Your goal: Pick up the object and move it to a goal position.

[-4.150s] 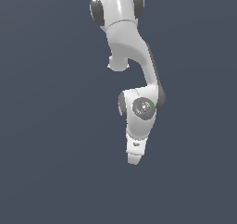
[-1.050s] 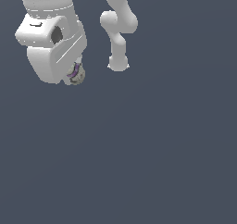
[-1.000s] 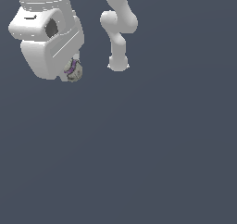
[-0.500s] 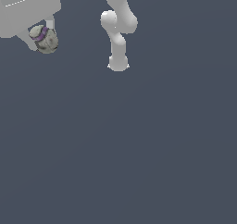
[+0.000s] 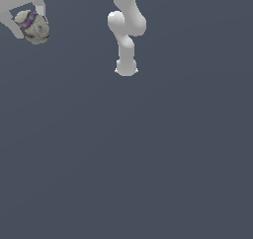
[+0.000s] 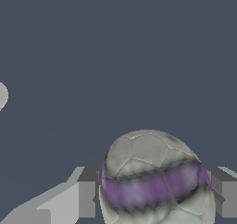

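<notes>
Stone-like lumpy ball (image 5: 33,26), mottled grey-beige with a purple band, sits between the jaws of your pale grey two-fingered gripper (image 5: 30,28), which is closed onto it from both sides. In the wrist view you see the ball (image 6: 155,181) filling the gap, one finger (image 6: 87,198) pressed against each flank and the purple band running across from finger to finger. Well apart from the jaws, the white arm's lower links (image 5: 126,33) stand upright on the plain dark grey ground (image 5: 148,159).

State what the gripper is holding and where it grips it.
The gripper holds the stone-like ball, its fingers pressing opposite sides, near the purple band.
</notes>
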Tool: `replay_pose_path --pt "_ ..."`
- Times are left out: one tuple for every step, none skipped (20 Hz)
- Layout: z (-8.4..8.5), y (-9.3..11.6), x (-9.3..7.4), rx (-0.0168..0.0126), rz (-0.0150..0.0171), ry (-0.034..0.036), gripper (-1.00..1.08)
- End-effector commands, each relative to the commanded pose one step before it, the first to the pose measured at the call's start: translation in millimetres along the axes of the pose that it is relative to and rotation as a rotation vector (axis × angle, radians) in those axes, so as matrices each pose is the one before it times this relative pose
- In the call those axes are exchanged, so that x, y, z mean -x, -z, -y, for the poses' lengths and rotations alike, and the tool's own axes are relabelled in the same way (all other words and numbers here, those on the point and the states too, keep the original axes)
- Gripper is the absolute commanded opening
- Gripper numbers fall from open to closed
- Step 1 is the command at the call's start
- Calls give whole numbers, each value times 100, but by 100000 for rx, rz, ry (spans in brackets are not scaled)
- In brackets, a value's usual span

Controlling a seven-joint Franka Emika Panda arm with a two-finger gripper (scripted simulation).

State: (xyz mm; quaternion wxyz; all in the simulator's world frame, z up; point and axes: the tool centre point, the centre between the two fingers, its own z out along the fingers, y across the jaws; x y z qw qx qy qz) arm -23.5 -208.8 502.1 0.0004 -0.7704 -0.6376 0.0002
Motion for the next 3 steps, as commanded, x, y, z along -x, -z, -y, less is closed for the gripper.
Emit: replay_pose_path --pt "-8 323 145 90 20 51 -100" --pt "-3 35 23 0 0 0 -100" --pt "-1 12 8 0 0 0 -100"
